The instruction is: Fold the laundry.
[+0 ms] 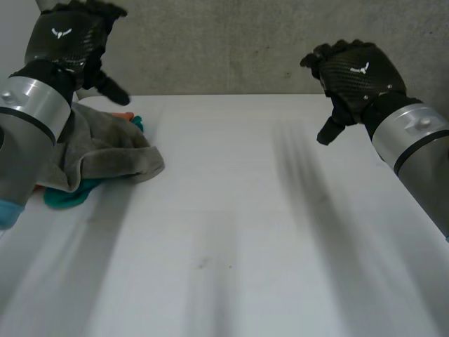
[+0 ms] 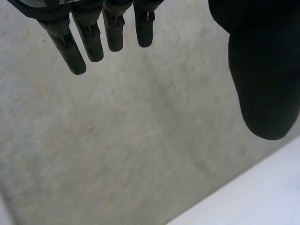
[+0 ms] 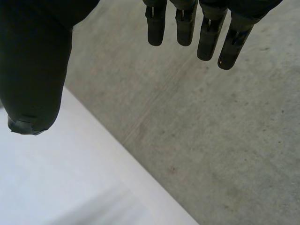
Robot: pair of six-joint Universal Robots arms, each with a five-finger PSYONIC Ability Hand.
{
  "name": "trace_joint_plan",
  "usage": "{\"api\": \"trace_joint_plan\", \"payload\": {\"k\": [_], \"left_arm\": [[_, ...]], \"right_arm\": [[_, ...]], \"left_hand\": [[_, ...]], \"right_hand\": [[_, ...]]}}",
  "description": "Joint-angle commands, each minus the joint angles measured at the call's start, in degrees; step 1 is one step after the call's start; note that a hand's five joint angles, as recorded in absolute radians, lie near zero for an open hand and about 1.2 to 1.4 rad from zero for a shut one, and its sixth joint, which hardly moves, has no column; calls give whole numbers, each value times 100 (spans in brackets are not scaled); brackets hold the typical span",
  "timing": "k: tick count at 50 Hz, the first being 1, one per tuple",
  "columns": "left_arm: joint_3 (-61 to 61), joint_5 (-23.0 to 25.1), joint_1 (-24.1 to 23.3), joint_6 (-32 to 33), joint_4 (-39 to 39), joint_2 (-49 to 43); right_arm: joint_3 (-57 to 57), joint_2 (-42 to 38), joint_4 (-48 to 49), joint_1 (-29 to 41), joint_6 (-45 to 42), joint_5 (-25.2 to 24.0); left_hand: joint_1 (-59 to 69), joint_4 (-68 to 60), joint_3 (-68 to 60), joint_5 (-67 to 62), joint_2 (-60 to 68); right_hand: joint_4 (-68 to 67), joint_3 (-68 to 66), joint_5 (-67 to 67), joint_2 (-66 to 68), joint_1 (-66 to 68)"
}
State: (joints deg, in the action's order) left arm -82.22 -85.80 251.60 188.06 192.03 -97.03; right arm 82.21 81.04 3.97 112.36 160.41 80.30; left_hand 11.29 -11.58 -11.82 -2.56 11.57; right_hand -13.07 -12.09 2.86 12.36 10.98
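Grey cloth heap (image 1: 105, 151), long axis crosswise on table (image 1: 245, 232); left robot hand (image 1: 66, 35), right robot hand (image 1: 358, 74) aloft, both spread, empty.

A small white winged emblem (image 1: 62, 32) stands on the back of the left hand (image 1: 70, 49). A matching emblem (image 1: 362, 69) stands on the back of the right hand (image 1: 351, 88). No words or numbers can be read.

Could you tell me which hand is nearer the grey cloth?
Left. The left hand is raised, open, close beside the grey cloth; the right hand is raised, open, far off across the white table.
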Motion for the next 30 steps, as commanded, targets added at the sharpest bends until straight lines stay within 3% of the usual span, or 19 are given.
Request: {"api": "trace_joint_plan", "payload": {"k": [1,6,9,14,19,21,23,24,25,30], "left_arm": [[381,239,802,1583,-25,-975],[889,844,1311,2550,10,-2001],[1154,1047,1478,2709,10,-2503],[1620,1109,1558,2815,10,-3181],[2025,1066,1558,2921,-8,-3674],[2095,1057,1558,3026,-8,-3797],[2104,1048,1550,3096,1,-3806],[2104,1030,1532,3158,1,-3771],[2096,1022,1506,3176,1,-3745],[1973,583,1243,3062,36,-3280]], "right_arm": [[32,-211,-317,5,-659,-23],[128,-247,-379,-3,-731,-40],[251,-299,-379,-12,-739,-49],[480,-326,-370,-47,-739,-58],[700,-343,-309,-82,-748,-58],[779,-352,-300,-82,-775,-67],[831,-361,-300,-91,-783,-67],[840,-361,-309,-91,-792,-67],[849,-361,-300,-91,-792,-67],[849,-352,-300,-91,-810,-58]], "left_hand": [[-91,119,144,218,-119],[-107,136,161,235,-136],[-107,136,161,235,-136],[10,19,43,118,-19],[1052,-1023,-999,-925,1024],[1756,-1727,-1703,-1628,1727],[3382,-3353,-3329,-3254,3353],[5589,-5561,-5536,-5462,5561],[6844,-6815,-6791,-6716,6815],[6871,-6842,-6818,-6744,6843]], "right_hand": [[307,209,-286,-236,-98],[307,209,-286,-236,-98],[307,209,-286,-236,-98],[307,209,-286,-236,-98],[307,209,-286,-236,-98],[307,209,-286,-236,-98],[307,209,-286,-236,-98],[307,209,-286,-236,-98],[307,209,-286,-236,-98],[307,209,-286,-236,-98]]}}
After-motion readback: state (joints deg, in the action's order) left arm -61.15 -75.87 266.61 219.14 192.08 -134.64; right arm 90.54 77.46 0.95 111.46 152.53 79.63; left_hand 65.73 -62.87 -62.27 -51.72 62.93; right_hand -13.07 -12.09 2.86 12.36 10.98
